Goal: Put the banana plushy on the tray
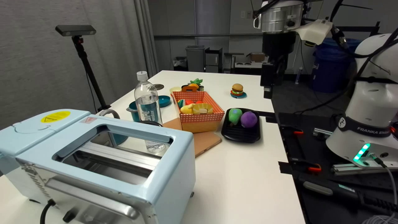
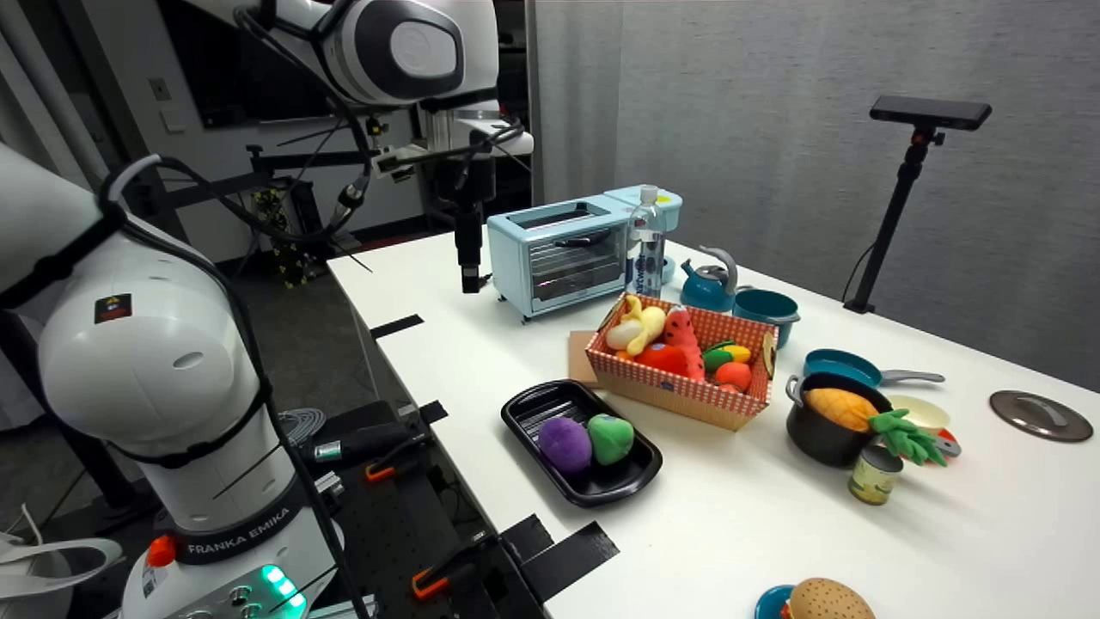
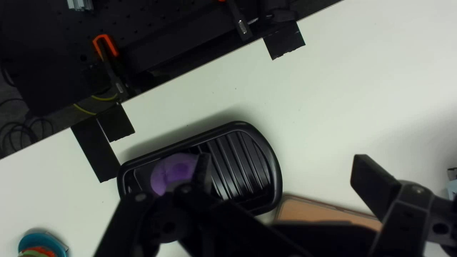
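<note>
Well apart: banana plushy (image 2: 650, 325), pincer (image 2: 470, 279).

Purple plush toy (image 3: 173, 169) and black tray (image 3: 234, 162) partly covered by 1 finger (image 3: 202, 174) of the pincer (image 3: 281, 171) in the wrist view, green plush toy (image 2: 611, 439) hidden there behind the pincer, toy hamburger (image 3: 38, 251) well apart from it, cropped at the bottom edge

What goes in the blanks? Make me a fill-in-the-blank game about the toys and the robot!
1. On the black tray, beside the purple toy, lies another toy colored ____.
2. The banana plushy, colored ____, lies in the checkered box.
3. In the wrist view, the gripper has its jaws apart: it is ____, not shut.
4. A toy ____ with green leaves pokes out of the black pot.

Missing words: green; yellow; open; pineapple.
</note>
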`<state>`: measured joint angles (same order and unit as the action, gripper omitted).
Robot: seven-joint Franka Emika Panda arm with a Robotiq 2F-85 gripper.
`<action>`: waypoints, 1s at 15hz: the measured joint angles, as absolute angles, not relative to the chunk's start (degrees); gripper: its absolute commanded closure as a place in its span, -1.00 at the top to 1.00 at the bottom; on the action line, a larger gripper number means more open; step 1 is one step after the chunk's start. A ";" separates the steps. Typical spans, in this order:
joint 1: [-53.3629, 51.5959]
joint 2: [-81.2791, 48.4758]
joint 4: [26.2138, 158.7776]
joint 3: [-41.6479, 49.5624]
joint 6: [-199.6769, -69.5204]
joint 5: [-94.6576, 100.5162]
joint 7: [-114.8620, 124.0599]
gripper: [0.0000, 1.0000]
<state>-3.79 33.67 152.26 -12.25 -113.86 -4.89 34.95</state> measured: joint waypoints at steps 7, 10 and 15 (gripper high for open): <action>-3.12 33.15 152.09 -12.10 -113.86 -4.89 35.01 1.00; -1.92 33.16 152.00 -11.10 -113.86 -4.89 35.01 1.00; 0.93 33.20 151.97 -7.71 -113.98 -4.89 34.93 1.00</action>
